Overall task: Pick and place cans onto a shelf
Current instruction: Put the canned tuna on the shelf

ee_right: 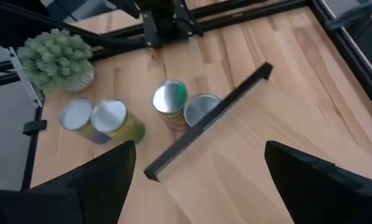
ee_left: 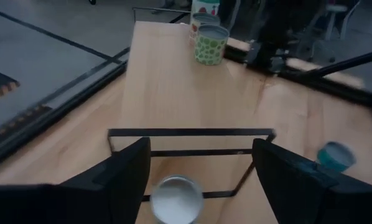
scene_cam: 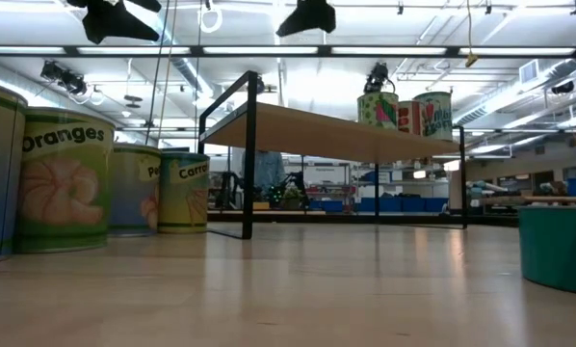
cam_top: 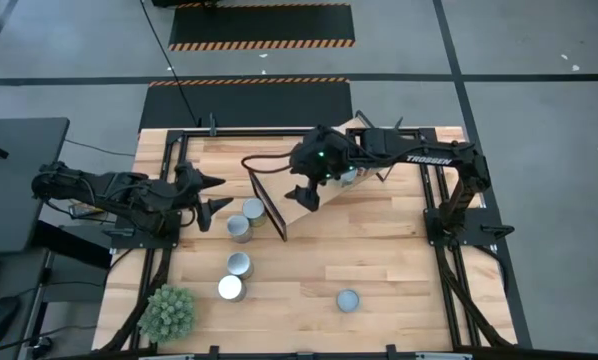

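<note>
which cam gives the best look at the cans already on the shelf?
Low view: three cans on the shelf stand side-on atop the plank, labels visible. Left wrist view shows them far off at the plank's end. High view mostly hides them under the right arm. Right wrist view shows only cans on the table.

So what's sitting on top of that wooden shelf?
Cans: the low view shows three on the shelf, a green-patterned can, a red-labelled can and another can. From above, the right arm covers most.
</note>
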Available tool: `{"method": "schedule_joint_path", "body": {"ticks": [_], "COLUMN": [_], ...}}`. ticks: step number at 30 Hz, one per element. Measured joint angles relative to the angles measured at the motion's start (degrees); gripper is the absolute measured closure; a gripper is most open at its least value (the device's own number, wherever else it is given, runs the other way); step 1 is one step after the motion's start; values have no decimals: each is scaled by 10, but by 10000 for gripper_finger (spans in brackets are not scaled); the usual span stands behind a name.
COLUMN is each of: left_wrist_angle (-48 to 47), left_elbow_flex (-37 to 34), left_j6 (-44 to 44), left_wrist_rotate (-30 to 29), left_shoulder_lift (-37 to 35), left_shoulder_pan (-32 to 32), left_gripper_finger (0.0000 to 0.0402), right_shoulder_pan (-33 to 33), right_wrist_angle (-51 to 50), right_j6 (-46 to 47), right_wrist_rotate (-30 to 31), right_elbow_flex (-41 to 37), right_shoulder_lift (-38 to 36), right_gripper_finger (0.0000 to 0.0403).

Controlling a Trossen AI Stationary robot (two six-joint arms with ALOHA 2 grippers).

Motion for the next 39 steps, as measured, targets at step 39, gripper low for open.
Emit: {"method": "schedule_joint_path", "body": {"ticks": [39], "left_wrist_angle": [306], "left_elbow_flex": [0], "left_j6": [-140], "left_wrist_rotate": [39], "left_shoulder_lift": [55], "left_shoulder_pan": [1], "left_gripper_finger": [115], "right_shoulder_pan": [342], "right_wrist_angle": [-213], "right_j6": [253], "right_wrist_rotate": [214], "right_elbow_flex": [-78], "right_shoulder_lift": [0], "right_gripper_finger": [39]}}
